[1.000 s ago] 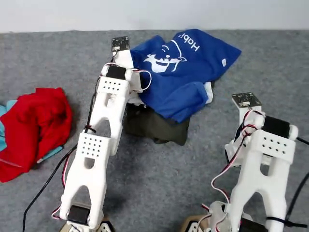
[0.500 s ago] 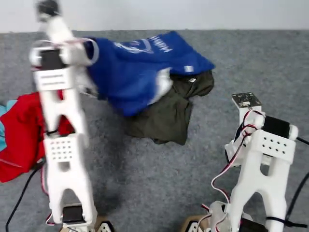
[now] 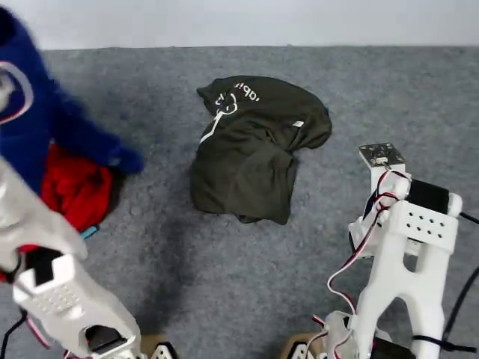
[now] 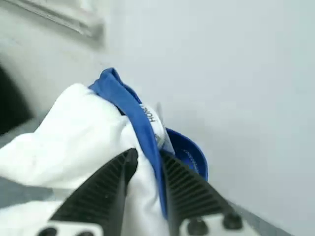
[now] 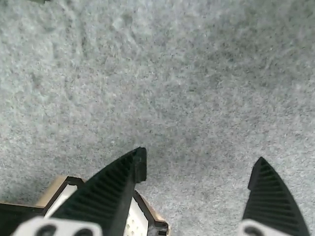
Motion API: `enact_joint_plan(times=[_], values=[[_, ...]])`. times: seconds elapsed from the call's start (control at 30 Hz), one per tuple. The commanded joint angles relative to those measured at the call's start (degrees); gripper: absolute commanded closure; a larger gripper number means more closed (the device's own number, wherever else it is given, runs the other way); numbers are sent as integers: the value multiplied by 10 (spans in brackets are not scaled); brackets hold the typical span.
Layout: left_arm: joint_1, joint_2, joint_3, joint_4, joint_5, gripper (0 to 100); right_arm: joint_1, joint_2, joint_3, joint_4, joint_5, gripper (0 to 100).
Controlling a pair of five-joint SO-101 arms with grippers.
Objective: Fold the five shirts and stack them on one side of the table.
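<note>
A blue shirt hangs blurred at the far left of the high view, over a red shirt heaped on the table. In the left wrist view my left gripper is shut on the blue shirt's collar, lifted up against a pale wall. A dark olive shirt with white print lies crumpled mid-table. My right gripper is open just over bare grey felt, with nothing between its fingers; its arm stands at the front right.
A sliver of light blue cloth peeks out under the red shirt. The left arm's white base link fills the front left corner. Grey felt covers the table; a pale wall runs along the back.
The left arm has swung the blue shirt off the olive shirt, leftward and up to the far left over the red heap. The olive shirt now lies uncovered. The right arm kept still.
</note>
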Motion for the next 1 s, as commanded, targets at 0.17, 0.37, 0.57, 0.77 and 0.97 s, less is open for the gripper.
enact_joint_plan(times=[0.17,0.37,0.57,0.77,0.97], values=[[-81,-33,71,9,-9,987,2,0,0,-6,-3,663],[-82,-33,233,9,-9,985,1,0,0,-6,-3,663],[-64,-33,455,9,-80,836,0,0,0,-6,-3,663],[-55,-36,490,9,-200,783,0,0,0,-6,-3,663],[-50,-110,364,9,-258,779,0,0,1,-6,-3,663]])
